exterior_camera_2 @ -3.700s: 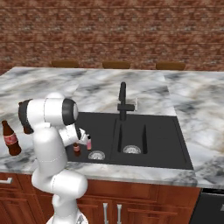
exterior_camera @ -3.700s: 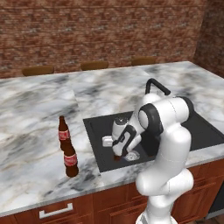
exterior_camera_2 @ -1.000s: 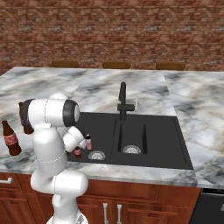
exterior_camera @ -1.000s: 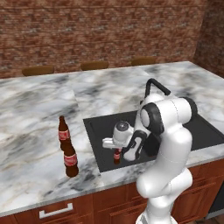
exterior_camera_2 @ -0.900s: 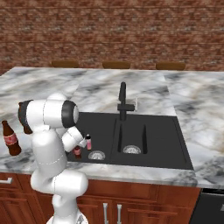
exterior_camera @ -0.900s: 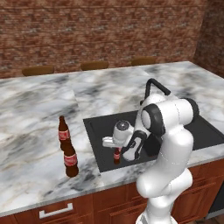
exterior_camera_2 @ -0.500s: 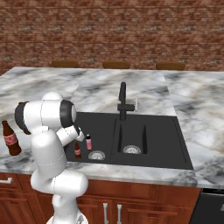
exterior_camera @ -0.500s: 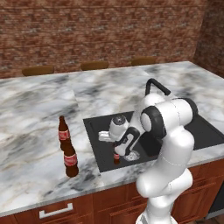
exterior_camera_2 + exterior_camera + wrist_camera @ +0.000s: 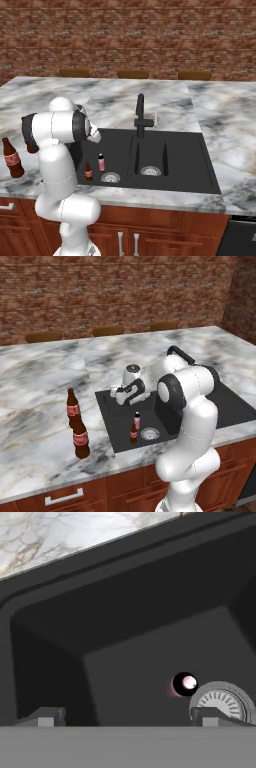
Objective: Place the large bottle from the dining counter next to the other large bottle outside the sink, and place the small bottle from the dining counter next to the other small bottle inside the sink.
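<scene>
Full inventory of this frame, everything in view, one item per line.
small brown bottle: 1, dark brown with red label, upright in the sink's left basin beside the drain.
small pink bottle: 1, pale pink with dark top, upright in the same basin, just behind the brown one.
large bottles: 2, dark brown with red labels, upright side by side on the counter left of the sink.
sink: 1, black, two basins, set into the counter.
drains: 2, round metal, one per basin.
faucet: 1, black gooseneck, behind the sink.
counter: 1, grey-white marble on reddish-brown cabinets.
wall: red brick, behind the counter.
gripper: 1, open, empty, raised above the left basin.
</scene>
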### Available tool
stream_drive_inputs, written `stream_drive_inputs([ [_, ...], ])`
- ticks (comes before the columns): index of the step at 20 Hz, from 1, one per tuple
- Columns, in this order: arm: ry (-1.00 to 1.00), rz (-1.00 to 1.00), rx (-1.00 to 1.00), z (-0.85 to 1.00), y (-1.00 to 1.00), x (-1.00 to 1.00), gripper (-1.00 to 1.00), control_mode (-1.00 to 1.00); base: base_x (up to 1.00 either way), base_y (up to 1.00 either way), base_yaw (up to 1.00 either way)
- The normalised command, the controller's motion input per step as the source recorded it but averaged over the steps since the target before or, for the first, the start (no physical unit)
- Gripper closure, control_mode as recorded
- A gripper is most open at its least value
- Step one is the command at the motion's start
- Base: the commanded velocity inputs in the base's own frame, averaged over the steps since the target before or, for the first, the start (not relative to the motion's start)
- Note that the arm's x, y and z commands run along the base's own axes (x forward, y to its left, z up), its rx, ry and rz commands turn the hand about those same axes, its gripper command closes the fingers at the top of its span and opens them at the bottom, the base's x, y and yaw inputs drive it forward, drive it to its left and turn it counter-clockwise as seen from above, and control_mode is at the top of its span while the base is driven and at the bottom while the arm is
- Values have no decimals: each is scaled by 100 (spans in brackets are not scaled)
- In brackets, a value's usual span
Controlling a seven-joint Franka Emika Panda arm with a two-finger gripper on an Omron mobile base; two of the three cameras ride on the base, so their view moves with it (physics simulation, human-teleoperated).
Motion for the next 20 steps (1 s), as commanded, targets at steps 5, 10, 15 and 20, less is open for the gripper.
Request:
stream_drive_inputs([
  [5,1,8,0,79,0,26,-100,-100,0,0,0],
  [10,3,10,0,65,0,0,-100,-100,0,0,0],
  [15,-2,11,0,57,0,-9,-100,-100,0,0,0],
  [20,-7,9,0,57,-1,-30,-100,-100,0,0,0],
])
